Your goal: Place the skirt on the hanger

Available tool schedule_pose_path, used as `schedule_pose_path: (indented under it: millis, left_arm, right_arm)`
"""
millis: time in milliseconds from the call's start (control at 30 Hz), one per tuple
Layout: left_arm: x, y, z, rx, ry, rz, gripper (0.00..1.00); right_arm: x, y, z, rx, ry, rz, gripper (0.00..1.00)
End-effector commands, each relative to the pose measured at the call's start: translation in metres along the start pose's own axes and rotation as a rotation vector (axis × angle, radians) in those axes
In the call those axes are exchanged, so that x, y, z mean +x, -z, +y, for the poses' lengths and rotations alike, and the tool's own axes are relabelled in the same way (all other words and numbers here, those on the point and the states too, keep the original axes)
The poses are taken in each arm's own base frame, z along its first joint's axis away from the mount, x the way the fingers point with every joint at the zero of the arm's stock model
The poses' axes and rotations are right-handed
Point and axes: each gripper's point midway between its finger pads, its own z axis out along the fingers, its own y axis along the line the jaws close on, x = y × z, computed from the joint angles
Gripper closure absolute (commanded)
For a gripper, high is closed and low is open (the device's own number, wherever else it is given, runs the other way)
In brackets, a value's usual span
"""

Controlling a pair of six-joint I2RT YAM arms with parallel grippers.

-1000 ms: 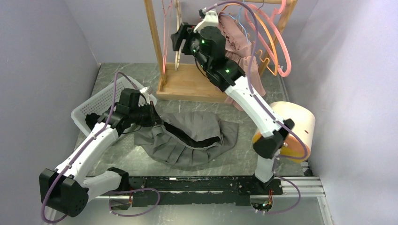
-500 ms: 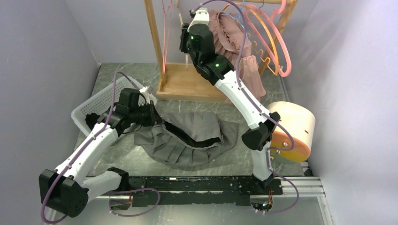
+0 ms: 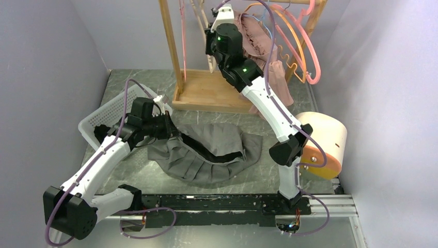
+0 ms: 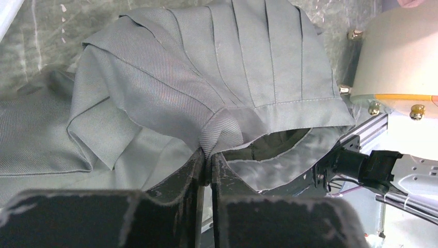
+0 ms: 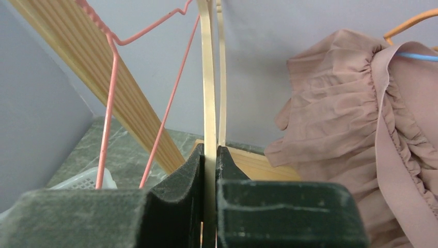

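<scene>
Grip on the cloth came nearest: the left gripper [image 4: 206, 155] stayed shut on a fold at the waistband of the grey skirt [image 4: 232, 67], unchanged over the last second. The skirt lay crumpled on the table [image 3: 268, 173] just beyond the arm bases, with the white basket [image 3: 103, 116] near its left end and the cream drum [image 3: 325, 134] near its right.

Farther back came the change. The right gripper [image 5: 210, 152], open a second before, had swung in to the wooden hanger [image 5: 208, 77] on the wooden rack [image 3: 169, 46] and closed its jaws flat on the hanger's thin arm. By my reading both task pieces were now in hand, so lifting the hanger off the rail looked like the next step.

Room was tight there: a pink wire hanger [image 5: 111, 103] hung just left, a pink garment [image 5: 351, 119] just right, and the wall stood behind. Open room lay only toward the skirt, between the rack's base and the arm bases.
</scene>
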Motion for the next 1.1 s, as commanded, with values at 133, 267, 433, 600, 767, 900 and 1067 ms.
schedule_pose_path:
  millis: [133, 267, 433, 600, 767, 900, 1067]
  left_arm:
    - [-0.009, -0.006, 0.011, -0.042, 0.010, -0.054, 0.81]
    - [-0.011, -0.008, 0.014, -0.055, 0.017, -0.054, 0.78]
    - [-0.013, -0.012, 0.013, -0.053, 0.019, -0.051, 0.75]
    - [-0.015, -0.014, 0.017, -0.074, 0.020, -0.049, 0.73]
    - [-0.023, -0.011, 0.014, -0.078, 0.017, -0.073, 0.65]
    - [-0.026, -0.010, 0.016, -0.097, 0.016, -0.084, 0.58]
    - [-0.031, -0.006, 0.025, -0.155, 0.016, -0.102, 0.51]
  right_arm:
    - [-0.073, 0.040, -0.017, -0.039, -0.006, -0.206, 1.00]
    - [-0.065, 0.055, -0.019, -0.077, 0.009, -0.191, 1.00]
    - [-0.059, 0.077, -0.026, -0.119, 0.019, -0.193, 1.00]
    - [-0.071, 0.083, -0.038, -0.129, 0.007, -0.208, 1.00]
    - [-0.061, 0.094, -0.039, -0.158, 0.046, -0.180, 1.00]
    - [-0.029, 0.127, -0.037, -0.252, 0.085, -0.119, 1.00]
    - [0.010, 0.183, -0.057, -0.255, 0.011, -0.045, 1.00]
